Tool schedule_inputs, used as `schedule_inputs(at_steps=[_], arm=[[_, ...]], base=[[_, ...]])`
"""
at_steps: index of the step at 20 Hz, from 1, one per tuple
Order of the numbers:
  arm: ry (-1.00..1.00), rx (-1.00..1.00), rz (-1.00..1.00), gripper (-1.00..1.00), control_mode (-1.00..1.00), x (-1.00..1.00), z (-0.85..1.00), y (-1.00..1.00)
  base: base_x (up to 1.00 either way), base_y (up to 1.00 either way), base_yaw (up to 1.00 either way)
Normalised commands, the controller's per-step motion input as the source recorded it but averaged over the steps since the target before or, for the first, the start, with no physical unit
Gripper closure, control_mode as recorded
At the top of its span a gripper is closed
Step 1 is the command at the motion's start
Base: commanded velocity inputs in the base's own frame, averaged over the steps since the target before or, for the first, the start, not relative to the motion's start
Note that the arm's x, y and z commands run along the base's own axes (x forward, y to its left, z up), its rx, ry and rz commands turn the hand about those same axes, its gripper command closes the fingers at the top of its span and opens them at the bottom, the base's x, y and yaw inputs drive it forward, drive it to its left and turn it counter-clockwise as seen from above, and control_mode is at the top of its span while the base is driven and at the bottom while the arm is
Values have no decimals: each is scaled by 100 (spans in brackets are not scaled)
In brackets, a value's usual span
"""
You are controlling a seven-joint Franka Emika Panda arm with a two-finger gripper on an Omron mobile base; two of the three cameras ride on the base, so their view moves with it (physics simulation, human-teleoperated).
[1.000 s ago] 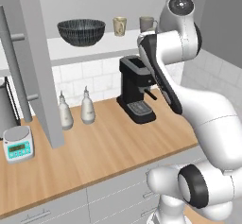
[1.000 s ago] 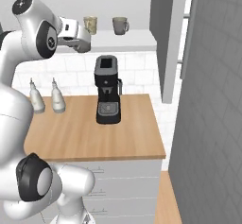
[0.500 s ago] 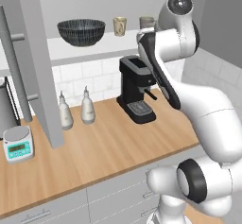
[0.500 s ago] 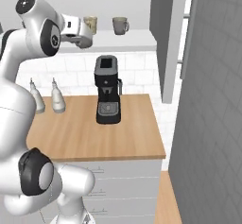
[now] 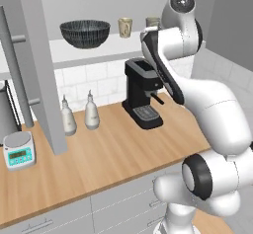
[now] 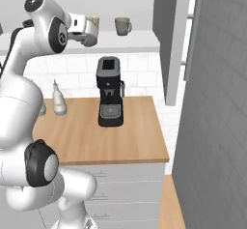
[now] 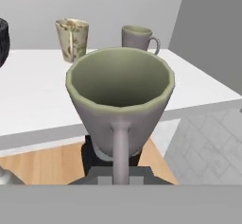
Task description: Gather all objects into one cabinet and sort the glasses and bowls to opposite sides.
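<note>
Your hand (image 6: 88, 32) is clamped narrow on a grey-brown mug (image 7: 120, 105), gripping it by the handle side; in the hand view the mug sits upright right in front of the camera, handle toward you, mouth open and empty. From the right base view the hand is raised to shelf height, just in front of the white shelf (image 6: 123, 43), with the held mug mostly hidden by the hand.

On that shelf you've got the beige speckled cup (image 7: 72, 39) standing upright, and to its right in the hand view the second mug (image 7: 138, 38), handle pointing right, near the cup but not touching it. The dark bowl (image 5: 85, 33) sits farther left on the same shelf, well apart from the cup; you see just its edge at the left border of the hand view. In the left base view the cup (image 5: 125, 26) is between the bowl and the arm.

Below the shelf, the black coffee machine (image 6: 109, 91) stands on the wooden table (image 6: 130, 141) against the white tiles. Two pale bottles (image 5: 91, 111) stand side by side left of it, and a small scale (image 5: 20, 150) sits at the far left of the table. A dark grey cabinet door (image 6: 171, 39) hangs open to the right of the shelf in the right base view.
</note>
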Motion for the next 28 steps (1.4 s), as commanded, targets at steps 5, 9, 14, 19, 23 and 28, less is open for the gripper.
schedule_inputs(at_steps=[5, 9, 14, 19, 23, 28], arm=[[0, 0, 0, 100, -100, 27, 0, 0], [0, 0, -1, 100, -100, 39, -2, 0], [0, 0, -1, 100, -100, 34, -14, 0], [0, 0, 0, 100, -100, 27, -17, 0], [0, 0, 0, 100, -100, 29, -16, 0], [0, 0, 0, 100, -100, 29, -10, 0]], base=[[0, 0, 0], [0, 0, 0], [0, 0, 0], [0, 0, 0], [0, 0, 0], [0, 0, 0]])
